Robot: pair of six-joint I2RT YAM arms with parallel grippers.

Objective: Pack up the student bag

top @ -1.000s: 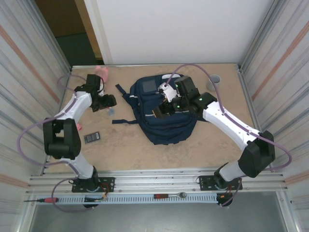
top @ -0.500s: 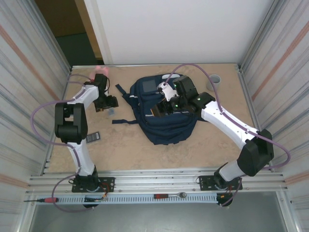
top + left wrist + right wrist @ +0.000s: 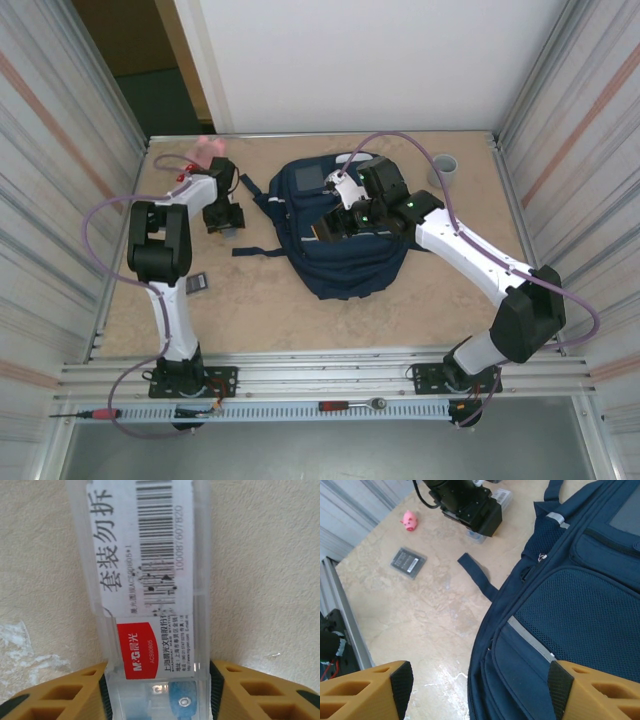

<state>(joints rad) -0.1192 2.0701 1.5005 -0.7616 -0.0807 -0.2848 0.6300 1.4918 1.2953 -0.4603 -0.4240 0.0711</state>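
L gripper point(image 3: 159, 682): pads seated on both long sides of clear rigid plastic box w/ barcode label point(image 3: 150, 580), looks clamped. Box lies on beige tabletop point(image 3: 260, 605). R gripper point(image 3: 480, 682): fingers wide apart, nothing btwn, hovers directly over large navy fabric backpack w/ reflective stripes point(image 3: 520, 680). Backpack sits off to L gripper's right, apart from it. Est: backpack soft, floppy, sags when lifted, bulky more than heavy. Grab zip-opening rim or strap root; avoid mesh pocket point(image 3: 585, 615), prob too stretchy.

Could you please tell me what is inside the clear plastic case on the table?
Through the clear plastic case a blue part with a metal rivet shows; printed labels cover the rest.
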